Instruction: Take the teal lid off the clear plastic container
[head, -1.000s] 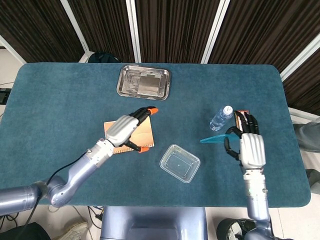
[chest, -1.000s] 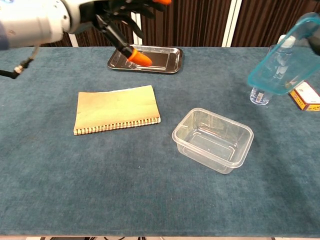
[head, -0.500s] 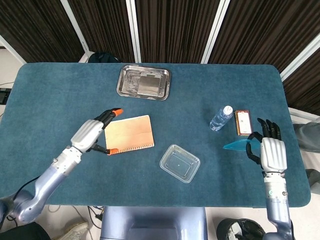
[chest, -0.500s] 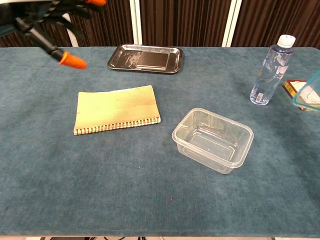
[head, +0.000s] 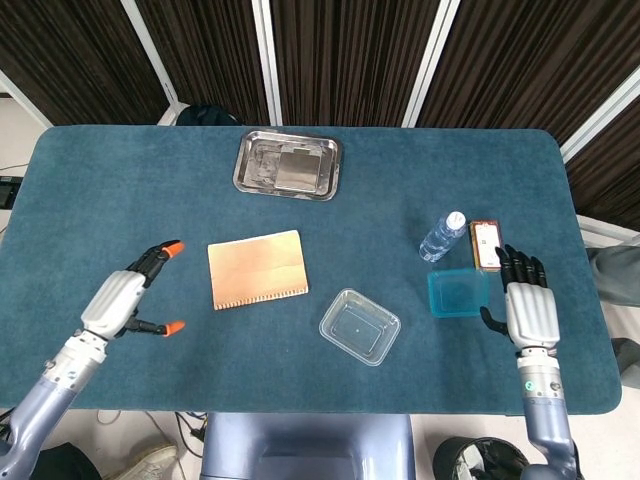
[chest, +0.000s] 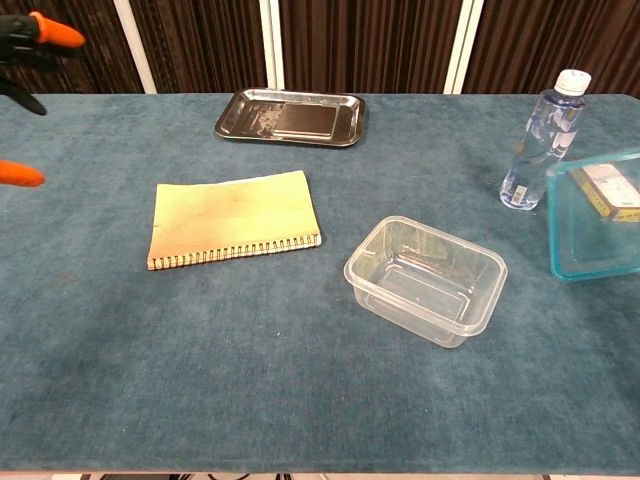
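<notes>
Nearest the robot, the clear plastic container (head: 360, 327) sits open on the blue counter (head: 120, 200), a little right of the middle, with nothing inside it. In the chest view it (chest: 427, 278) shows its rim bare. To its right and well apart from it, the teal lid (head: 458, 292) is in the air above the counter; the chest view has it (chest: 592, 235) at the right edge, cut off by the frame.

Just right of the lid is the right hand (head: 527, 305), its dark fingers (head: 515, 265) spread and pointing away from the robot, holding nothing. Whether the thumb touches the lid's edge cannot be told.

On the near left the left hand (head: 118, 300) hangs over the counter with its orange-tipped fingers (head: 172, 246) apart, and it holds nothing either. Only those orange tips (chest: 55, 32) and parts of the dark fingers show at the left edge of the chest view.

Farther back, left of the container, a tan spiral notebook (head: 258, 269) lies closed and flat. Beyond the lid, a water bottle (head: 441, 237) with a white cap stands upright in the chest view (chest: 541, 141), and a small orange box (head: 485, 244) lies just beside it, to its right. At the far side, left of the middle, rests a metal tray (head: 288, 165).
</notes>
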